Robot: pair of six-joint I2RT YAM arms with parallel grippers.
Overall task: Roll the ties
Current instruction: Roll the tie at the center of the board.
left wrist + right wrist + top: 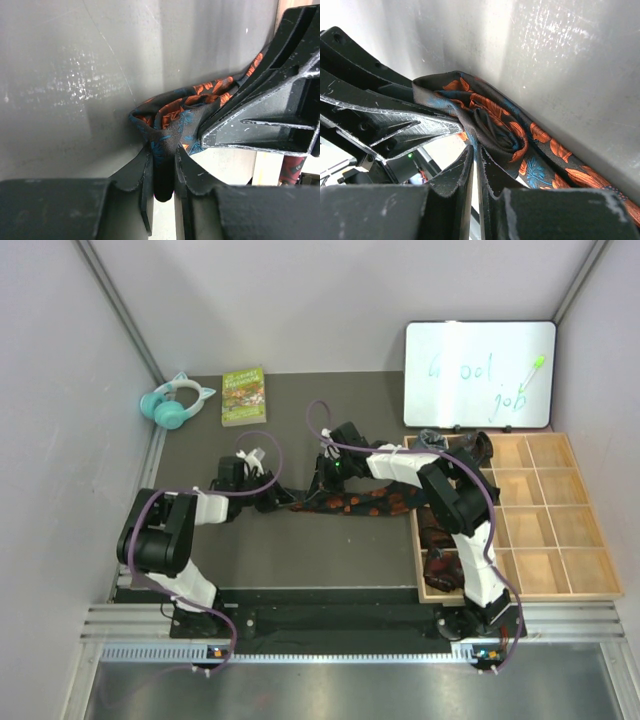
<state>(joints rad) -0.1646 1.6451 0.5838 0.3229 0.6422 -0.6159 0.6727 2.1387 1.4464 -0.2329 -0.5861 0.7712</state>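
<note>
Loosely curled into a small first coil at its end, the patterned tie (495, 131) lay on the tabletop (300, 560), its tail running toward the wooden tray (585, 540). The left claw (162, 162) was pinched shut on that end, and the right claw (476, 152) was closed on the fold just beside it. Rolling well probably called for even tension and aligned edges. Pale grey walls enclosed the dark tabletop

Robotics lab cell, grey partition walls (330, 300), aluminium mounting rail (330, 650), whiteboard (480, 375), dark table (300, 550)
</note>
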